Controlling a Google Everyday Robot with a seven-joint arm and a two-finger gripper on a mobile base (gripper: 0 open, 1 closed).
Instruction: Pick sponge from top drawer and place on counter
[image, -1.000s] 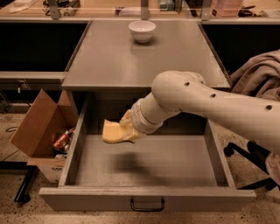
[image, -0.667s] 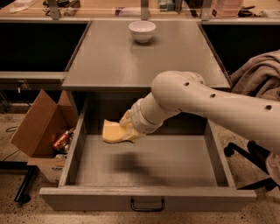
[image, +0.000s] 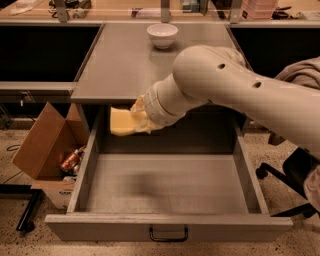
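The top drawer (image: 165, 227) is pulled wide open, with a small dark handle on its flat grey front. My gripper (image: 136, 119) is shut on the pale-yellow sponge (image: 120, 122) and holds it in the air above the drawer's back left part, just below the front edge of the counter (image: 125, 65). The big white arm comes in from the right and ends in the gripper. The drawer floor shows nothing else inside.
A white bowl (image: 162, 35) stands at the back of the counter. An open cardboard box (image: 47, 142) with cans sits on the floor to the left of the drawer. A chair (image: 300, 150) with cloth over it is at the right.
The arm has risen with the sponge in the gripper, from low over the drawer floor to about the height of the counter's front edge.
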